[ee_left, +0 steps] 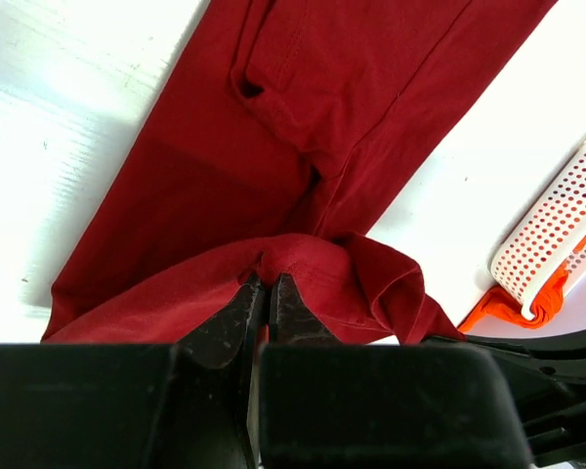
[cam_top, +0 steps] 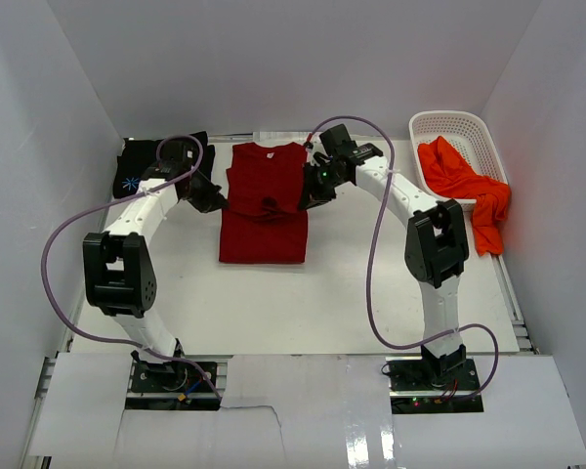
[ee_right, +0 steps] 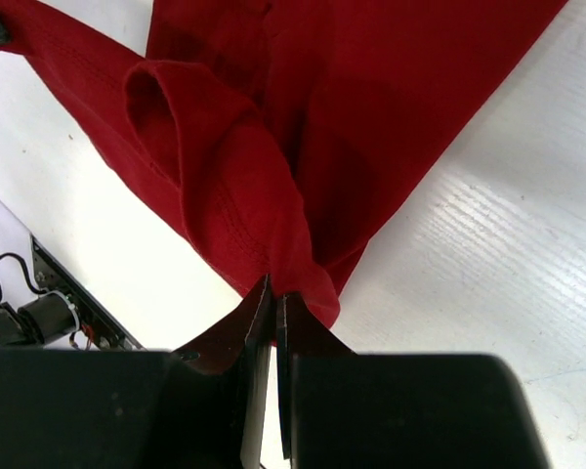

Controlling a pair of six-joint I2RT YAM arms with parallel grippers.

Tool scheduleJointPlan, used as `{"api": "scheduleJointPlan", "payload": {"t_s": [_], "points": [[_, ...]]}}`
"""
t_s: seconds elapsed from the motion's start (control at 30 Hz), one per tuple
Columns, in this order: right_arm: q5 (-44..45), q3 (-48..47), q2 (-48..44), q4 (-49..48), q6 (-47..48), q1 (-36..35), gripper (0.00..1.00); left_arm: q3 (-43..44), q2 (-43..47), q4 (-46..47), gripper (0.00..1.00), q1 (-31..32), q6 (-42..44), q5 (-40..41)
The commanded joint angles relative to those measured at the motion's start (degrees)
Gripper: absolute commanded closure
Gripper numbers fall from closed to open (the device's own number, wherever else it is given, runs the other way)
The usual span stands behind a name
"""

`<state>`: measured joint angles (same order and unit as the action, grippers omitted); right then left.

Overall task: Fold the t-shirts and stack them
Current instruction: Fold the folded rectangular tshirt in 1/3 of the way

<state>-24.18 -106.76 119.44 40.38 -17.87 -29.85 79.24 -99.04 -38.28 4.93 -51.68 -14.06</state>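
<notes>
**Right now, both arms pinch the dark red shirt**

The dark red shirt (cam_top: 264, 210) lies spread in the middle of the surface (cam_top: 352, 293), collar at the far end. The left fingers (ee_left: 225, 327) sit at its left edge, drawn almost together on a raised fold of the red cloth, which bunches up just above their tips. The right fingers (ee_right: 236, 332) sit at its right edge, squeezed tight on a gathered tuck of the same shirt, with a loose fold of the hem gaping just beyond the pinch. To the left of the red shirt, at the far corner, lies the black shirt (cam_top: 137, 166) with its small blue print. Well to the right of the red shirt stands a white basket (cam_top: 449, 122), and the orange shirt (cam_top: 464, 186) spills over its near rim.
</notes>
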Motion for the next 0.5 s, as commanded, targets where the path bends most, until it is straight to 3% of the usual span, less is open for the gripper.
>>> {"api": "scheduleJointPlan", "payload": {"t_s": [0.0, 0.47], "points": [[-0.95, -3.19, 0.71, 0.31, 1.26, 0.84, 0.92, 2.93, -0.09, 1.46, 1.00, -0.45, 0.62, 0.79], [-2.27, -11.28, 6.95, -0.04, 2.22, 2.33, 0.92, 9.96, -7.03, 1.72, 1.00, -0.45, 2.28, 1.23]]}}
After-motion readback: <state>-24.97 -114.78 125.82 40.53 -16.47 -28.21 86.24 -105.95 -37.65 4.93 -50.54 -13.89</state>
